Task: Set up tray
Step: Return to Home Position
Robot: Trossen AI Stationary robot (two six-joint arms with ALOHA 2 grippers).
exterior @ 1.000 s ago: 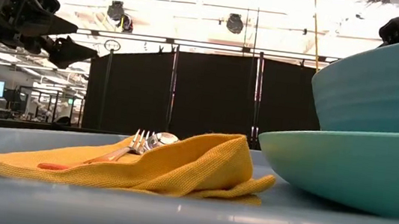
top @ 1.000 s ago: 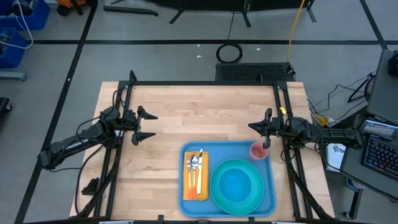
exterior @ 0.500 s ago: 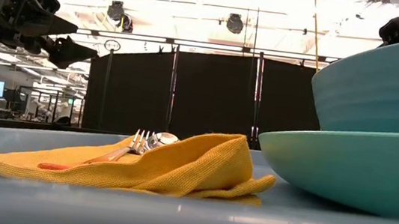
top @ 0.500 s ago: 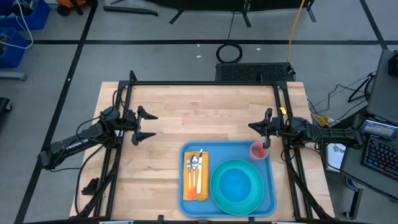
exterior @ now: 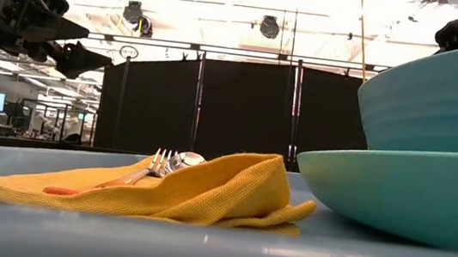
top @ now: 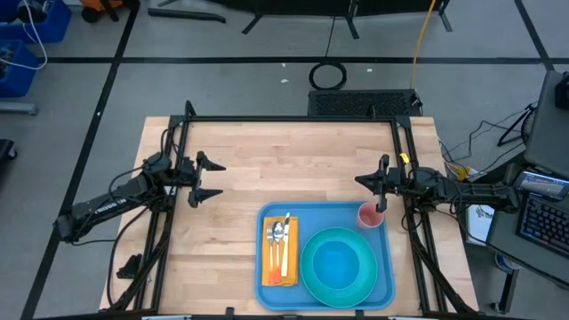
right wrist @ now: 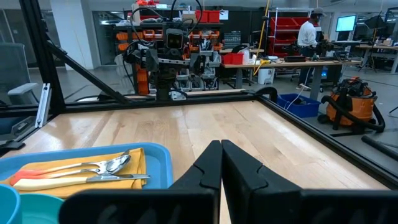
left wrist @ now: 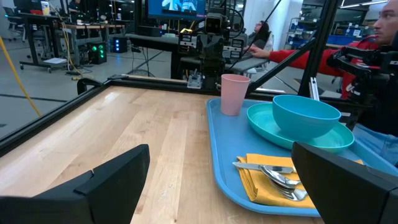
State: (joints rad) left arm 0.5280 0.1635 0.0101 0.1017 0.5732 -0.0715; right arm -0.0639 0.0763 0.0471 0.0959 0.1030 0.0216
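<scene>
One blue tray point(top: 325, 213), seemingly fully laid, lies on the surface nearer the right gripper point(right wrist: 219, 149), jaws clenched empty; left gripper point(top: 216, 180) waits well apart, jaws released, so only parking likely remains.

The left arm point(top: 111, 203) and right arm point(top: 444, 188) are matte black, built of slim jointed links. White lettering runs along the left forearm, and black cables trail beside it. The left pincer point(top: 215, 179) has broad, wedge-shaped fingers point(left wrist: 112, 180).
</scene>
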